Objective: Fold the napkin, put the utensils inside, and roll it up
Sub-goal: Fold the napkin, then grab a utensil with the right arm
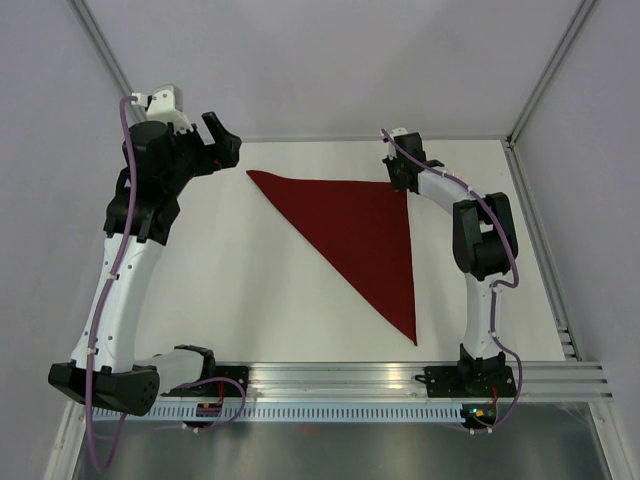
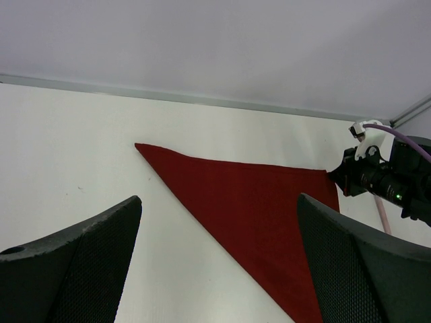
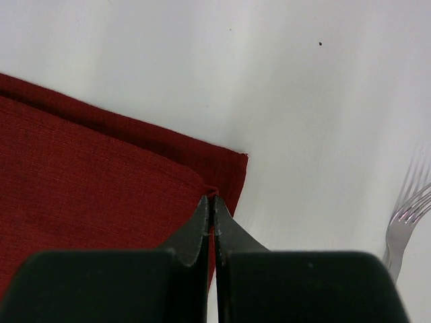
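The dark red napkin [image 1: 365,235] lies folded into a triangle on the white table, its long edge running from the far left down to the near right. My right gripper [image 1: 404,183] sits at the triangle's far right corner. In the right wrist view it [image 3: 214,198] is shut on the corner of the napkin's [image 3: 87,161] top layer, and the lower layer's corner shows just beyond. A silver fork [image 3: 404,225] lies to the right of it. My left gripper [image 1: 225,140] hangs open above the table, left of the napkin's [image 2: 256,202] far left tip, holding nothing.
Grey walls close the table at the back and on both sides. An aluminium rail [image 1: 400,378] carrying both arm bases runs along the near edge. A metal strip [image 1: 545,250] borders the table's right side, close to the right arm's elbow [image 1: 485,240].
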Controlling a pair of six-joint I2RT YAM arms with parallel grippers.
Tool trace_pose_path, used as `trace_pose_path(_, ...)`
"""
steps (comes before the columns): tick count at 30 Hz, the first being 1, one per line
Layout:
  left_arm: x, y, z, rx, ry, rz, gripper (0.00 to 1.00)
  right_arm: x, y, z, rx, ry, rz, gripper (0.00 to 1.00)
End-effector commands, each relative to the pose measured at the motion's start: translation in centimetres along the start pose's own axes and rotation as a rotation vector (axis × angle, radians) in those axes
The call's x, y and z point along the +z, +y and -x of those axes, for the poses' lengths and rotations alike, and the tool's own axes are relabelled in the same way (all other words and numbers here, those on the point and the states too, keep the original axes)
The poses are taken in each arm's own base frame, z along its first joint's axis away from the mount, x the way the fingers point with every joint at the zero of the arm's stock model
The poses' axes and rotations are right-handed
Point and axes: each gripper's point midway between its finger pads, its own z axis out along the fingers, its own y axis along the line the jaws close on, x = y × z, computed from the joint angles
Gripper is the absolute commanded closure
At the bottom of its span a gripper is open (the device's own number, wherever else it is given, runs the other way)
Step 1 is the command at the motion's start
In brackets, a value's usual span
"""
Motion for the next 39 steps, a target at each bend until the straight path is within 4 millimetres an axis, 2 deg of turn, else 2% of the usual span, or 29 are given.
trace_pose_path(1, 0.2, -0.6, 0.4, -0.018, -0.018, -0.030, 0.00, 0.5, -1.3, 1.2, 0.001, -0.030, -0.044, 1.00)
trace_pose_path(15, 0.6, -0.2, -0.3, -0.003, -0.003, -0.023, 0.00, 1.5, -2.4, 1.5, -0.006, -0.017, -0.084, 0.98)
trace_pose_path(18, 0.5, -0.1, -0.6, 0.005, 0.000, -0.022, 0.00, 1.7, -2.7, 1.5, -0.008, -0.011, -0.094, 0.75)
trace_pose_path(21, 0.5, 0.1, -1.2, 0.011, 0.008, -0.017, 0.00, 1.4, -3.2, 1.9, -0.002, -0.014, -0.102, 0.61)
trace_pose_path(22, 0.2, 0.1, -1.3, 0.011, 0.008, -0.022, 0.00, 1.3, -3.3, 2.0, 0.001, -0.012, -0.101, 0.48)
trace_pose_path(24, -0.1, 0.1, -1.6, 0.006, 0.012, -0.025, 0.00, 0.5, -4.0, 2.6, 0.014, -0.017, -0.110, 0.41)
trace_pose_path(27, -1.1, -0.1, -2.2, 0.000, 0.016, -0.043, 0.00, -1.4, -5.2, 3.0, 0.061, -0.010, -0.101, 0.43)
trace_pose_path(28, -1.9, -0.1, -2.5, -0.003, 0.015, -0.048, 0.00, -2.7, -6.4, 2.6, 0.086, 0.003, -0.099, 0.44)
trace_pose_path(31, -2.9, 0.1, -3.5, -0.003, 0.026, -0.053, 0.00, -4.4, -8.6, 0.8, 0.123, 0.032, -0.115, 0.46)
trace_pose_path(32, -3.2, 0.0, -3.9, -0.006, 0.033, -0.060, 0.00, -4.6, -9.6, -1.8, 0.142, 0.083, -0.122, 0.47)
trace_pose_path(33, -4.0, -0.1, -3.8, -0.004, 0.019, -0.071, 0.00, -5.6, -10.3, -2.3, 0.155, 0.086, -0.129, 0.47)
trace_pose_path(34, -4.3, -0.1, -4.3, -0.005, 0.029, -0.077, 0.00, -5.9, -10.5, -3.2, 0.178, 0.100, -0.116, 0.48)
trace_pose_path(35, -4.5, -0.1, -4.6, -0.007, 0.033, -0.079, 0.00, -6.4, -11.6, -4.9, 0.208, 0.118, -0.125, 0.49)
trace_pose_path(36, -5.1, -0.3, -4.4, -0.007, 0.022, -0.089, 0.00, -6.5, -12.0, -5.6, 0.220, 0.125, -0.124, 0.49)
trace_pose_path(37, -5.3, -0.4, -4.9, -0.009, 0.031, -0.103, 0.00, -6.7, -13.8, -7.3, 0.254, 0.148, -0.147, 0.49)
trace_pose_path(39, -5.5, -0.7, -5.2, -0.013, 0.035, -0.121, 0.00, -6.7, -14.6, -8.0, 0.279, 0.147, -0.149, 0.50)
